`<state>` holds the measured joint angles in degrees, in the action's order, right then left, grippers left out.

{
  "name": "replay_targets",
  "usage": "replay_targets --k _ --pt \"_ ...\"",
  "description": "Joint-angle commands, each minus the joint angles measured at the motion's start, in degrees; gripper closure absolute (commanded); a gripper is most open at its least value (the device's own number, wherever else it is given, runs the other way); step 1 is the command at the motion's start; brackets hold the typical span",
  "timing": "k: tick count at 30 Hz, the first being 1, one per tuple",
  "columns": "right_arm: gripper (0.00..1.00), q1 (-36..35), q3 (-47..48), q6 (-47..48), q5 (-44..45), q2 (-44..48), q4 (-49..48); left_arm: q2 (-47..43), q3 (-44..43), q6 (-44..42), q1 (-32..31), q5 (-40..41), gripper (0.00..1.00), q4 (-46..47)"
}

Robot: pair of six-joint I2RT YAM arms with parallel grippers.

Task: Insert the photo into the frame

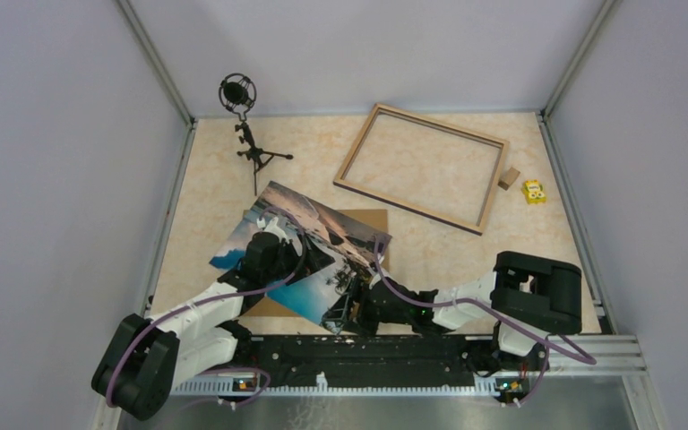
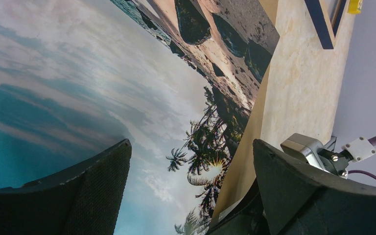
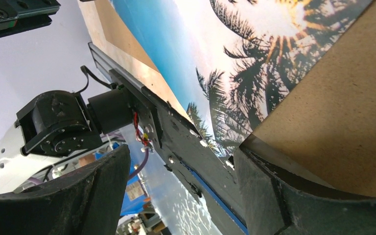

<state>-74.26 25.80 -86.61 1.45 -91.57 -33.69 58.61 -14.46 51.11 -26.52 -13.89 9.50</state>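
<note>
Care at the edge matters most here. The photo [image 1: 309, 246] appears not yet lifted off the backing board [image 1: 372, 219], which it lies across. The right gripper [image 3: 183, 149], jaws spread wide at the print's near corner, should catch the print alone and not the board with it. The left gripper [image 2: 191, 147], even wider, hovers over the print above the board and could steady it. The frame [image 1: 409, 208] lies just beyond the board's far right corner, light wood up. The print looks glossy and thin, showing palms, a sunburst, cloud and turquoise water, and it will likely flex.
</note>
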Motion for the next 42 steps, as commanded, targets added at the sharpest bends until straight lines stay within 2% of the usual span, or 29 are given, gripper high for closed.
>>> replay_targets --k 1,12,21,27,28,31,32,37,42 --pt "0.24 -0.78 -3.23 1.08 1.81 -0.22 -4.22 -0.30 2.06 -0.31 -0.10 1.67 0.03 -3.08" --pt "0.24 -0.10 -4.16 1.08 1.81 2.08 -17.95 -0.59 2.15 -0.31 -0.09 1.59 0.03 -3.17" --pt "0.24 1.63 -4.57 1.08 1.81 1.21 -21.70 -0.67 1.76 -0.65 -0.05 1.63 0.03 -3.67" --pt "0.24 3.43 -2.97 1.08 1.81 1.94 -15.53 -0.58 1.65 -0.73 -0.10 1.59 0.03 -3.81" --pt "0.19 3.44 -1.46 1.08 1.81 2.20 -12.19 -0.40 1.63 -0.79 -0.11 1.64 0.03 -3.79" --pt "0.19 2.97 5.25 1.08 0.55 3.77 3.09 -0.10 1.38 -0.92 -0.15 1.53 0.03 -3.78" --pt "0.18 2.59 7.71 43.02 -0.06 4.74 10.08 0.10 1.36 -0.93 -0.11 1.53 0.03 -3.78" --pt "0.17 -0.27 15.47 63.26 -1.05 10.15 35.66 0.11 1.40 -0.82 -0.06 1.60 0.03 -3.58" --pt "0.15 -0.27 16.07 79.06 2.74 13.95 42.61 -0.24 1.69 -0.56 -0.11 1.76 0.03 -3.43"
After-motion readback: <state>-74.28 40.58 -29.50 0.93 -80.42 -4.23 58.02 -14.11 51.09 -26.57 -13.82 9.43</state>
